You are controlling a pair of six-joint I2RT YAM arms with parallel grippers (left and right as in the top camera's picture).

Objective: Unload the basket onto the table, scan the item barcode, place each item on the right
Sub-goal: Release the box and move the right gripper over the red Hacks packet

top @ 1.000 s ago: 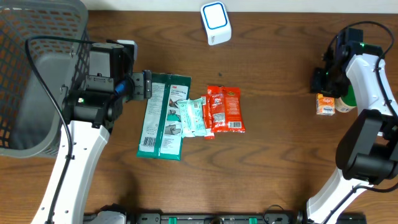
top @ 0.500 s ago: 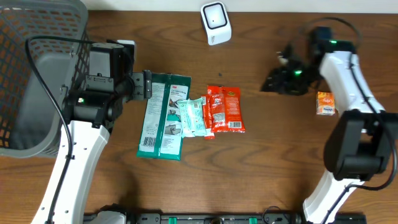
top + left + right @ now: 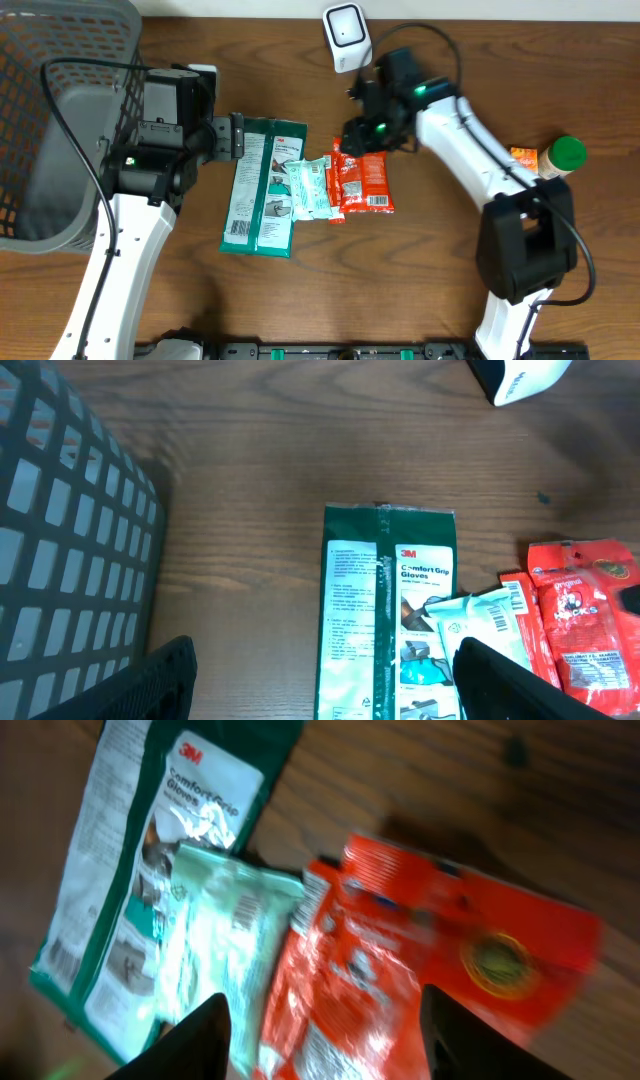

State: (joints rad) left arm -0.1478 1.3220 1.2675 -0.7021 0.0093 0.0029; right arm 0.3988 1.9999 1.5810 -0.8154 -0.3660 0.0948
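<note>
A: Where's the item sitting?
B: Red snack packets (image 3: 362,178) are lying flat mid-table, at 6 o'clock from the scanner (image 3: 346,36), touching the pale pouch (image 3: 310,187) at their 9 o'clock.
A: Grippers?
B: Right gripper (image 3: 365,130) is hovering over the packets' 12 o'clock edge, fingers spread, gripping nothing. Left gripper (image 3: 236,137) is sitting wide apart, empty, at 10 o'clock of the green glove pack (image 3: 262,185).

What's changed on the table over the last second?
The right end effector swung from the orange box and green-capped bottle at the right across to above the red snack packets in the middle, jaws open, holding nothing. The bottle, partly hidden by the arm before, now shows. Left end effector, green glove pack and scanner stayed put.
</note>
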